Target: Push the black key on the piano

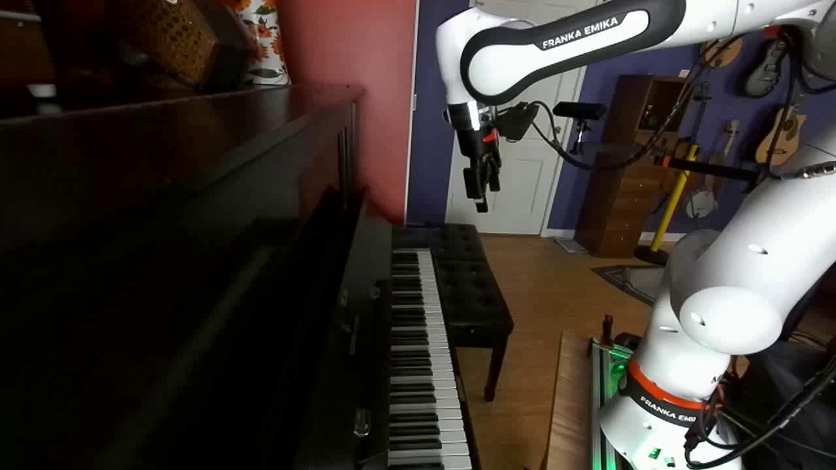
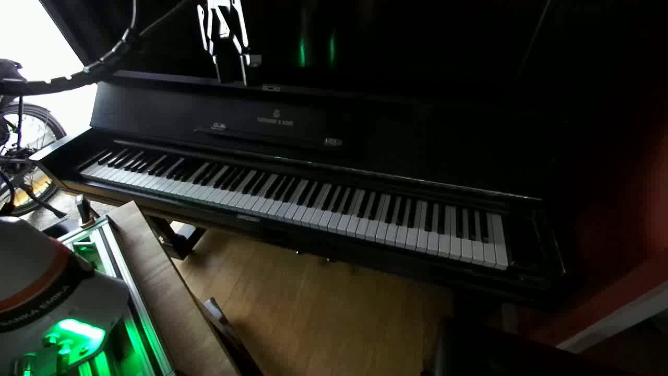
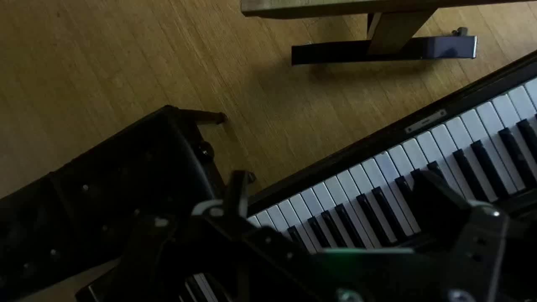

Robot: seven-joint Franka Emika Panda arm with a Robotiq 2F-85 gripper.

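Note:
The piano is a large dark glossy upright; its case shows in both exterior views (image 1: 163,215) (image 2: 443,136). Its black keys (image 1: 413,395) stand in a long row among white keys (image 2: 376,230). In the wrist view, black keys (image 3: 349,224) show between and beyond my fingers. My gripper (image 1: 482,196) is open and empty, pointing down, well above the keyboard. In an exterior view the gripper (image 2: 230,81) hangs in front of the upper panel, fingers apart. In the wrist view the gripper's fingers (image 3: 334,180) are wide apart, and the right one covers part of some keys. No key is touched.
A black padded bench (image 1: 470,294) stands along the keyboard and shows in the wrist view (image 3: 105,188). A wooden stand (image 2: 167,292) carries the robot base; its edge shows in the wrist view (image 3: 335,8). The raised fallboard (image 2: 240,112) stands behind the keys.

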